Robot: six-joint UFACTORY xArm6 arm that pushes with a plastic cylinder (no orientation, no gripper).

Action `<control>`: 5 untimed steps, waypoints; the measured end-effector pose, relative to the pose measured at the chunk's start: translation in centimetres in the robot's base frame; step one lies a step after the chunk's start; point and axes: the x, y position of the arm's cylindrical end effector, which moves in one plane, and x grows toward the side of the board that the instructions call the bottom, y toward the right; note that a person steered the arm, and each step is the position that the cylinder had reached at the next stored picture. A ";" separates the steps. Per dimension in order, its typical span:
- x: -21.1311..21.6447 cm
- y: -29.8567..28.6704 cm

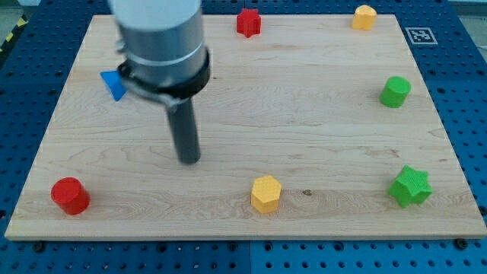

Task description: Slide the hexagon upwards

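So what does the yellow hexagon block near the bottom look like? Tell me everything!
The yellow hexagon block is a chunky six-sided piece with a flat top and a matte, plastic-looking surface. It sits flat on the wooden board, near the view's bottom edge, about midway across. Nothing touches it. My tip is up and to the view's left of it, well apart.
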 end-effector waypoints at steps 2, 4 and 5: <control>7.5 4.9; 7.5 8.8; 7.5 8.9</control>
